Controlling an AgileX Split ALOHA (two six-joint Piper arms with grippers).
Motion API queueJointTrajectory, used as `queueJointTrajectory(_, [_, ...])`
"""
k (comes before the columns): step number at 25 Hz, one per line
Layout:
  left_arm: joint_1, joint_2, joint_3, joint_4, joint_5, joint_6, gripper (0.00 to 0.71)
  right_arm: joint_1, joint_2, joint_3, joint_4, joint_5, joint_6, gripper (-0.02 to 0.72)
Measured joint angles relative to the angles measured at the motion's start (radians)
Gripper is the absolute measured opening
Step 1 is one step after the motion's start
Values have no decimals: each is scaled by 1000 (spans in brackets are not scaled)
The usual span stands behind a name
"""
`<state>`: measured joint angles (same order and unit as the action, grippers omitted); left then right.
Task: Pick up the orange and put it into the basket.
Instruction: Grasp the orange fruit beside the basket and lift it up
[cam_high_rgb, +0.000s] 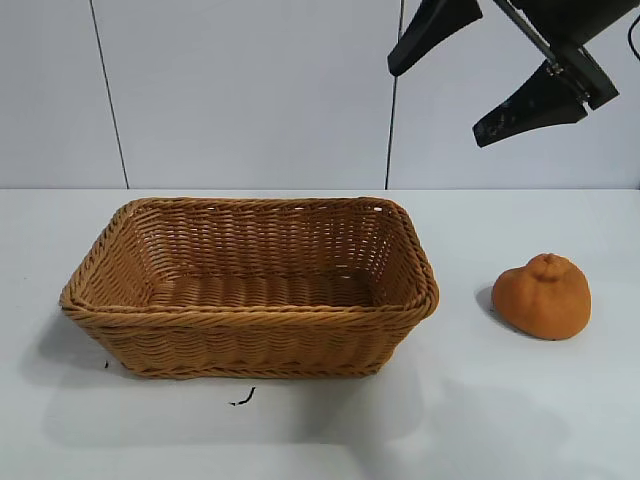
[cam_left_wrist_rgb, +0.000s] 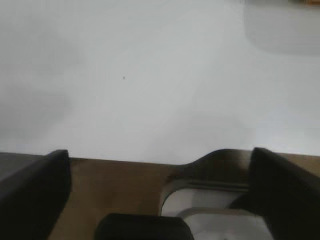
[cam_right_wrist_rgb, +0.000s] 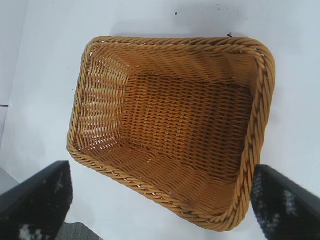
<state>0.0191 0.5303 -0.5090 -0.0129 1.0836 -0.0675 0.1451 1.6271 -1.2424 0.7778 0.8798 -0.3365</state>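
The orange, dull and lumpy with a knob on top, sits on the white table to the right of the basket. This large tan wicker basket stands in the middle of the table with nothing in it, and its braided rim fills the right wrist view. High above the gap between basket and orange, my right gripper hangs open, holding nothing; its dark fingers frame the basket from above. My left gripper is out of the exterior view. It stands open over bare white table, gripping nothing.
A small black mark lies on the table just in front of the basket. A grey panelled wall runs behind. In the left wrist view, a brown strip and a silver metal part lie at the table's edge.
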Motion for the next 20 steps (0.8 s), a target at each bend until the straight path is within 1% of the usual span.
queueJointTrajectory(6, [0, -224, 6, -4, -21, 0, 692, 0, 0, 0, 0, 0, 0, 696])
queueJointTrajectory(12, [0, -491, 6, -4, -22, 0, 692, 0, 0, 0, 0, 0, 0, 696])
queueJointTrajectory(14, [0, -530, 6, -4, -22, 0, 692, 0, 0, -3, -3, 0, 0, 696])
queueJointTrajectory(16, [0, -534, 6, -4, -22, 0, 692, 0, 0, -19, -23, 9, 0, 696])
queueJointTrajectory(17, [0, -534, 6, -5, -22, 0, 692, 0, 0, -34, -44, 16, 5, 696])
queueJointTrajectory(18, [0, -534, 6, -5, -22, 0, 692, 0, 0, -51, -70, 23, 15, 696])
queueJointTrajectory(20, [0, -534, 6, -5, -22, 0, 692, 0, 0, -101, -153, 35, 61, 696])
